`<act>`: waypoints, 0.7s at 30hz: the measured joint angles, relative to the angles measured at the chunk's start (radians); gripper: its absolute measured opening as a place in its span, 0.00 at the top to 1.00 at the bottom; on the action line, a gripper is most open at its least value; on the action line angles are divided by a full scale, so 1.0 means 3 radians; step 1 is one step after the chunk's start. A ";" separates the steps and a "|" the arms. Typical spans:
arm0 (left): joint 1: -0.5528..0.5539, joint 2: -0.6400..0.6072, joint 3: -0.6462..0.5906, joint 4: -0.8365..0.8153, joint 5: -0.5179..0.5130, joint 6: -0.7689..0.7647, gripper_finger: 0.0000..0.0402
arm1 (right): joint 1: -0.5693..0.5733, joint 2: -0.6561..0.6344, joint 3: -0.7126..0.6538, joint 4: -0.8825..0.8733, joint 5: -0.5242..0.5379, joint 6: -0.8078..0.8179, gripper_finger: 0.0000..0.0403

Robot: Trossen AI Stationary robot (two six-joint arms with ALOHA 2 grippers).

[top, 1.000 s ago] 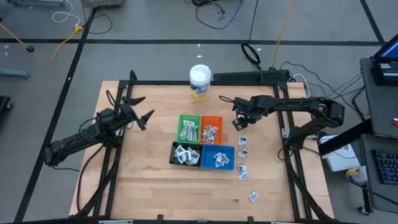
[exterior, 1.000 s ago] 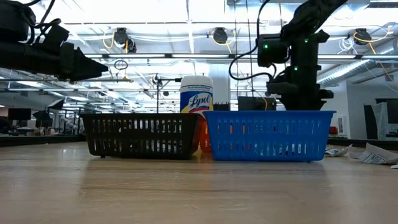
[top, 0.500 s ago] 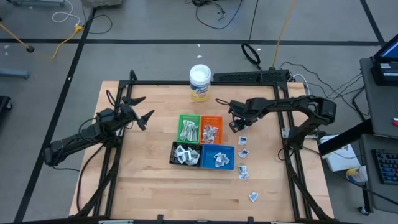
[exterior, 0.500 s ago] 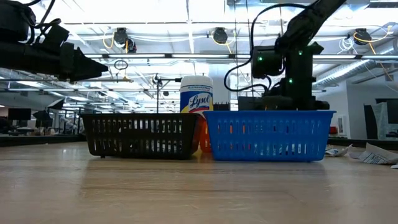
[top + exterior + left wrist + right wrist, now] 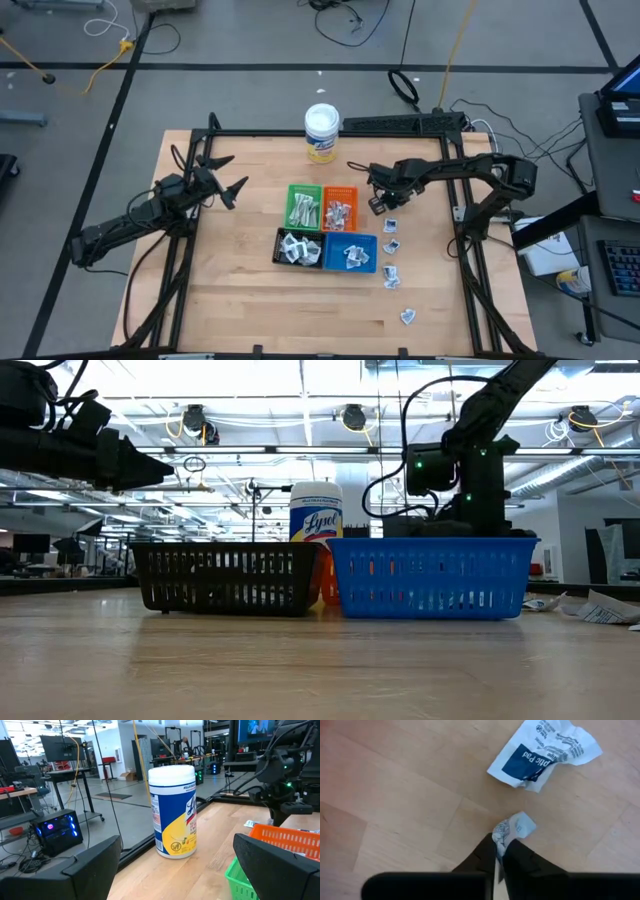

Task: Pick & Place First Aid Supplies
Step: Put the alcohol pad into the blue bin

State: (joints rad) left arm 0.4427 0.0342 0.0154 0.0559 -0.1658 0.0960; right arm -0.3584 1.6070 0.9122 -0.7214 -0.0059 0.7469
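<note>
Several first aid supplies, small white packets with dark print, lie loose on the wooden table right of the trays (image 5: 392, 244). More fill the green (image 5: 291, 192), orange (image 5: 353, 193), black (image 5: 279, 247) and blue (image 5: 372, 255) trays. My right gripper (image 5: 378, 200) (image 5: 501, 842) points down just right of the orange tray, shut on one small crumpled packet (image 5: 517, 826). Another packet (image 5: 545, 752) lies flat beyond it. In the low view the blue tray (image 5: 430, 575) hides the right fingers. My left gripper (image 5: 230, 181) hovers open at the table's left, level and holding nothing. My right gripper pinches the crumpled packet by its near edge (image 5: 504, 831) between its two fingertips, coming from above and pointing down. The rest of the packet sticks out past the fingertips, down at the tabletop; I cannot tell whether it is lifted clear.
A white-lidded tub with a yellow label (image 5: 322, 132) stands at the table's far edge behind the trays. Black frame rails (image 5: 330, 133) run along the table's far, left and right sides. Bare wood lies left of and in front of the trays.
My right gripper has gone down toward the table and a little toward the trays, sinking behind the blue tray in the low view.
</note>
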 joint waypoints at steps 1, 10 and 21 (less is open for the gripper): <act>0.0001 0.0000 0.0000 0.0000 0.0000 0.0000 0.02 | 0.0000 0.0000 0.0020 -0.0030 -0.0006 0.0000 0.97; 0.0001 0.0000 0.0000 0.0000 -0.0001 0.0000 0.02 | 0.0001 -0.0266 0.0436 -0.0621 0.0010 -0.0122 0.99; 0.0001 0.0001 0.0000 0.0000 -0.0001 0.0000 0.02 | -0.0052 -0.0383 0.0905 -0.1077 0.0466 0.0283 1.00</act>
State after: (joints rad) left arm 0.4431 0.0345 0.0154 0.0559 -0.1661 0.0960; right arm -0.3739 1.4920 1.1836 -1.0445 0.1339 0.8317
